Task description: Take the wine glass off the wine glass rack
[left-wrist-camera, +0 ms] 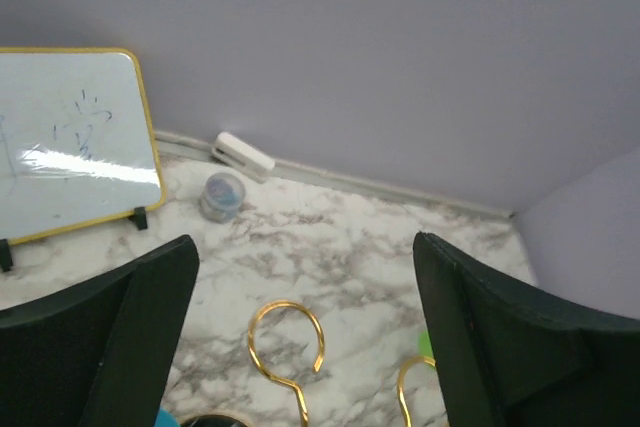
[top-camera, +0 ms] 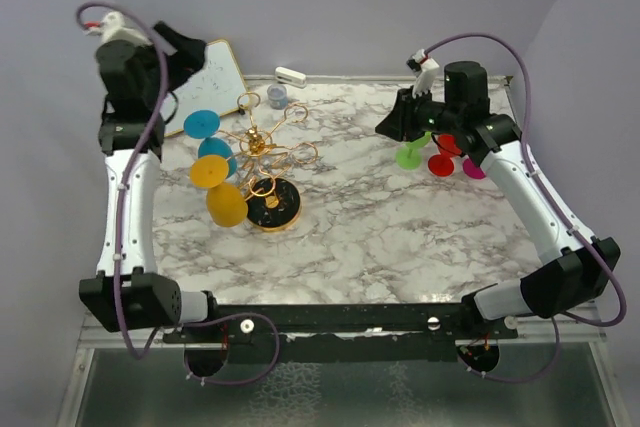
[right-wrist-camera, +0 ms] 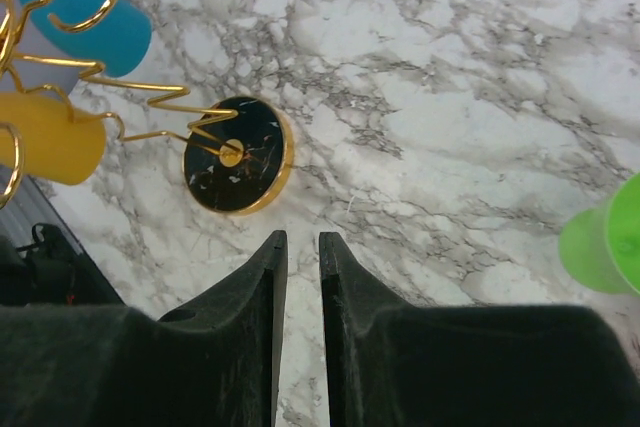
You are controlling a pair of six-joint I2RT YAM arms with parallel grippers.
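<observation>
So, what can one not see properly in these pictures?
Red glass and pink glass: top view, half hidden under the right arm.
Green glass: right wrist view, cut by the right edge.
Whiteboard scribbles: left wrist view, too small, with glare.
Wine glass rack: left wrist view, only two loops; bottom edge cuts the rest.

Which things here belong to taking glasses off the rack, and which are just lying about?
Job: rack; teal glass and yellow glass hanging on it.
Lying about: whiteboard; jar; white block; green glass, red glass, pink glass, all off the rack.
</observation>
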